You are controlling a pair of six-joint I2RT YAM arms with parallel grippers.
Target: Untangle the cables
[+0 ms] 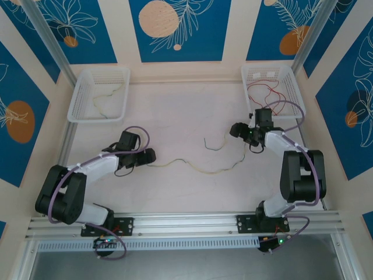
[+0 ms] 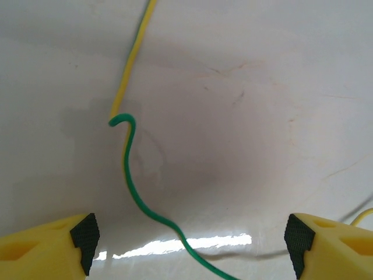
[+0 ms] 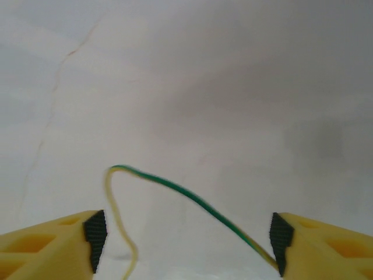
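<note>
Though both grippers have their jaws spread wide and hold nothing, each has wire lying between them. From the left gripper (image 2: 191, 236) the yellow-green cable (image 2: 129, 169) climbs toward the top of the frame; ahead of the right gripper (image 3: 186, 233) what looks like the same cable arches low across. In the top view its long axis runs left to right across the middle of the table (image 1: 175, 116), one end by each gripper, so either arm is near. Red cables (image 1: 265, 88) lie in the upper-right basket (image 1: 294, 87), and a pale one (image 1: 108, 93) lies in the upper-left basket (image 1: 76, 111).

Left claw (image 1: 150, 156) and right claw (image 1: 236, 129) face inward, spread wide.
</note>
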